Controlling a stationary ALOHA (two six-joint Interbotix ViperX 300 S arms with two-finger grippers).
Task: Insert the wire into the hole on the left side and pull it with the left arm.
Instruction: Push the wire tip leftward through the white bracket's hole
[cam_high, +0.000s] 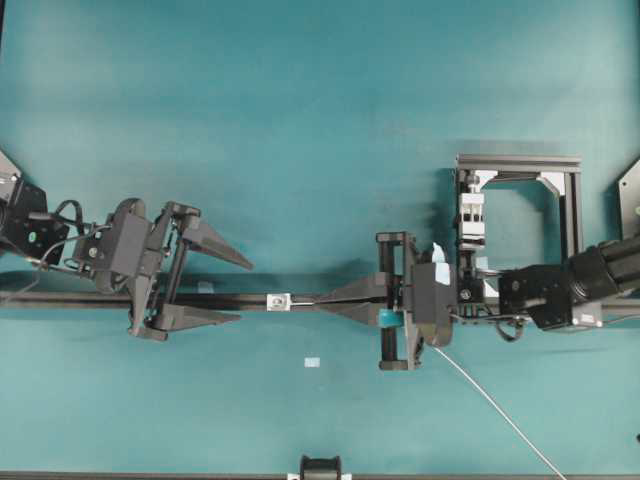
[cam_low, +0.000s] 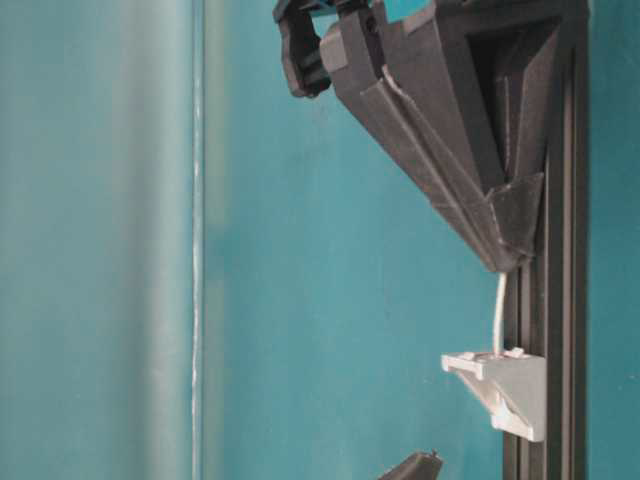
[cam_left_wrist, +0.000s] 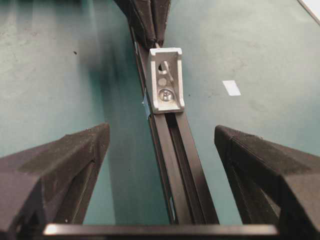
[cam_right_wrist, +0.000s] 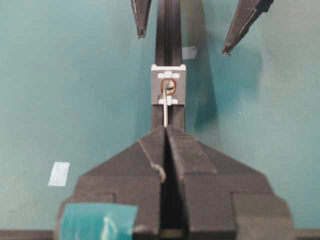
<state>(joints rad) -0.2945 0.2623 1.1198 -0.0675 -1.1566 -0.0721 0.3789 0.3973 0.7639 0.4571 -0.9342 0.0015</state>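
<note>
Threading under way, judged from overhead: right-hand black gripper with teal tape and a white tag (cam_high: 330, 297) clamped shut on the very thin, pale grey-white flexible wire (cam_high: 500, 410), fingertips lying along the long black slotted rail (cam_high: 230, 299) just beside the tiny white-silver square bracket (cam_high: 277, 301); slack cable trailing off toward the lower right edge; left arm's black gripper with two long pointed dark grey fingers (cam_high: 243, 290) spread wide on the far side of the bracket, straddling the rail, holding nothing; small pale flat tape square (cam_high: 312, 361) on the teal table (cam_high: 300, 100), tall white clamp block (cam_high: 470, 215) inside the frame at right. Seen at table level: short stiff length of wire jutting from the closed tips and meeting the bracket, whether through it or only against it not clear from this side. Looking from the left wrist: small dark round hole (cam_left_wrist: 163, 65) facing the camera above a screw head, closed tips right behind it, a short wire end poking out, wide fingers (cam_left_wrist: 65, 165) waiting either side of the rail. Looking from the right wrist: wire running into the opening, tip already through. Next move, probably: push further along the rail until more of the free end emerges, then close the left fingers on it and draw it away. No brand, label text or readable writing anywhere; tag blank.
</note>
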